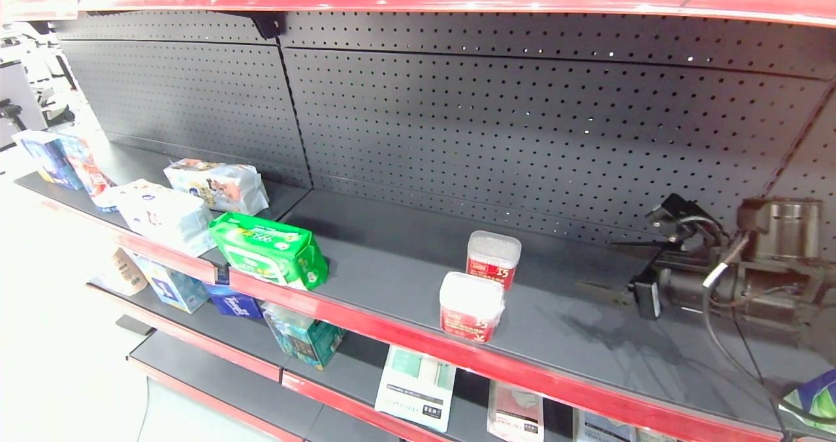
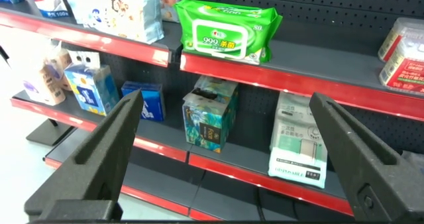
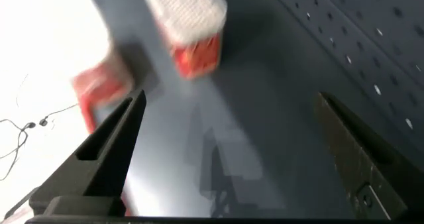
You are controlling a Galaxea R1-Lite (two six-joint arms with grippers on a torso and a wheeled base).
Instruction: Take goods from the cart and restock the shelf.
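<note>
Two red boxes with clear lids stand on the grey shelf (image 1: pixel 555 328), one (image 1: pixel 471 306) near the red front edge and one (image 1: pixel 494 258) just behind it. My right gripper (image 1: pixel 650 262) hovers open and empty over the shelf, to the right of them. In the right wrist view the same boxes (image 3: pixel 189 32) (image 3: pixel 93 71) lie beyond the open right gripper (image 3: pixel 230 101), apart from it. My left gripper (image 2: pixel 225 99) is open and empty in front of the shelving, below a green wipes pack (image 2: pixel 228 30) (image 1: pixel 271 249).
Tissue packs (image 1: pixel 163 213) (image 1: pixel 219 184) and blue boxes (image 1: pixel 49 158) fill the shelf's left end. A pegboard wall (image 1: pixel 522 122) backs the shelf. The lower shelf holds a teal box (image 1: pixel 304 337) (image 2: pixel 211 113), a white pack (image 1: pixel 418 383) and blue boxes (image 2: pixel 93 85).
</note>
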